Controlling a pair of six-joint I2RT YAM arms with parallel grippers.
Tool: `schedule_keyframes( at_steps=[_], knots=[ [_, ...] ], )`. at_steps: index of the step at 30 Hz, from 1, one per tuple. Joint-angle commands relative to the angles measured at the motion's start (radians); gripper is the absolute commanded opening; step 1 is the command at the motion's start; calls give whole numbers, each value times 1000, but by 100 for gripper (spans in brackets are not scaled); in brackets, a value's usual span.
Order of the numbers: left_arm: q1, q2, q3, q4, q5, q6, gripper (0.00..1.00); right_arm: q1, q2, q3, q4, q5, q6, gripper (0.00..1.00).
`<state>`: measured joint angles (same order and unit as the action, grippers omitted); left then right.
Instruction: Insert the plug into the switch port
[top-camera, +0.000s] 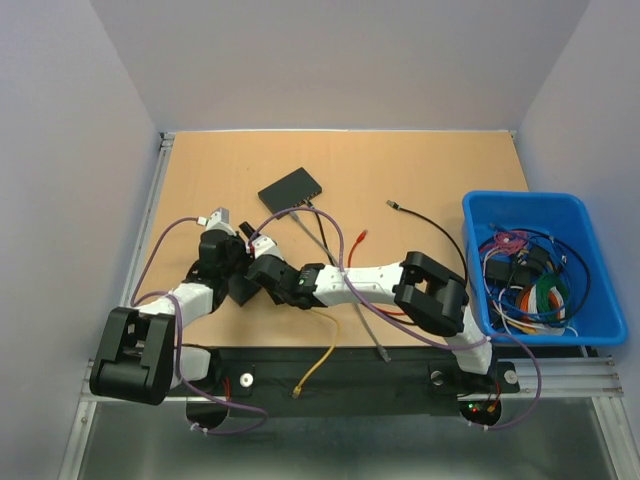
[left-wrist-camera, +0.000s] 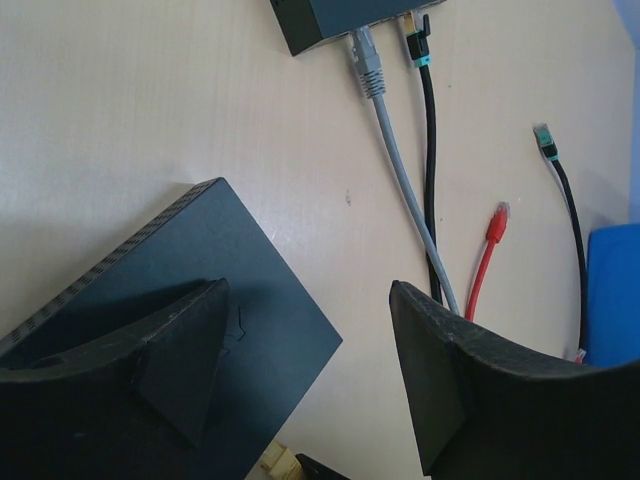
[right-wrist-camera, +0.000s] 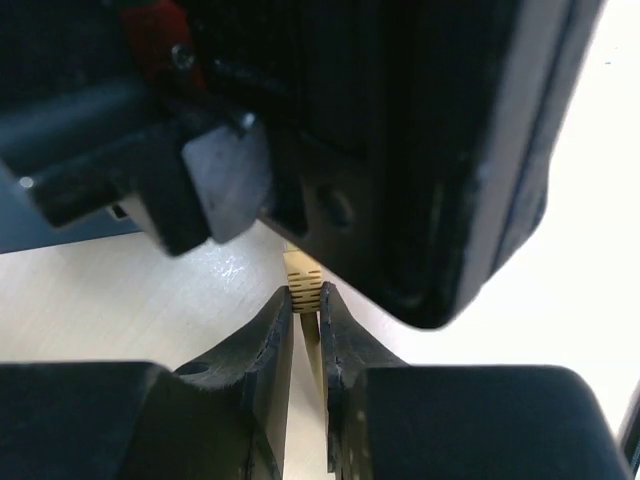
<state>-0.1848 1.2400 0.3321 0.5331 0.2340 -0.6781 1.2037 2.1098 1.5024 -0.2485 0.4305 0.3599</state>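
A: What is the right gripper (right-wrist-camera: 305, 300) doing?
B: It's clenched on the yellow plug (right-wrist-camera: 302, 272), pinching it just behind the ribbed boot. The yellow cable (top-camera: 322, 355) trails back toward the arm bases.
A: Is the plug in the port?
B: Can't tell, the port face is hidden. In the right wrist view the plug tip sits right at the lower edge of a black housing (right-wrist-camera: 400, 150) that fills the top of the frame. In the left wrist view the plug shows at the bottom edge, just beside the near switch (left-wrist-camera: 200, 260).
A: And the left gripper (left-wrist-camera: 308, 300)?
B: It's released, with the fingers (left-wrist-camera: 450, 390) spread wide above the near switch. One corner of that switch lies between them. The finger on the right of that view is clear of it. The other overlaps the switch top, and contact can't be told.
A: Where is the near switch?
B: It's flat on the wooden table (top-camera: 400, 170), under both grippers, left of centre.
A: Anything else on the table?
B: There's a far switch (top-camera: 291, 187) further back, with a grey cable (left-wrist-camera: 400, 180) and a black cable (left-wrist-camera: 430, 150) plugged in side by side. A loose red plug (left-wrist-camera: 497, 218) and a green-banded black plug (left-wrist-camera: 545, 140) lie on the wood, apart from both switches. A blue bin (top-camera: 480, 215) at the right edge holds mixed coloured cables.
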Motion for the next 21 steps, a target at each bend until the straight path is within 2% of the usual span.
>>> schedule_keyframes(
  at_steps=[1, 11, 17, 21],
  knots=[
    [-15, -40, 10, -206, -21, 20, 78, -24, -8, 5, 118, 57, 19, 0],
    [-4, -151, 113, -277, -174, 26, 78, -24, 15, 7, 120, 53, -6, 0],
    [31, -136, 162, -268, -262, 46, 78, -26, 35, 5, 121, 47, -10, 0],
    [83, -91, 168, -185, -265, 64, 78, -29, 47, -1, 127, 40, -13, 1]
  ],
)
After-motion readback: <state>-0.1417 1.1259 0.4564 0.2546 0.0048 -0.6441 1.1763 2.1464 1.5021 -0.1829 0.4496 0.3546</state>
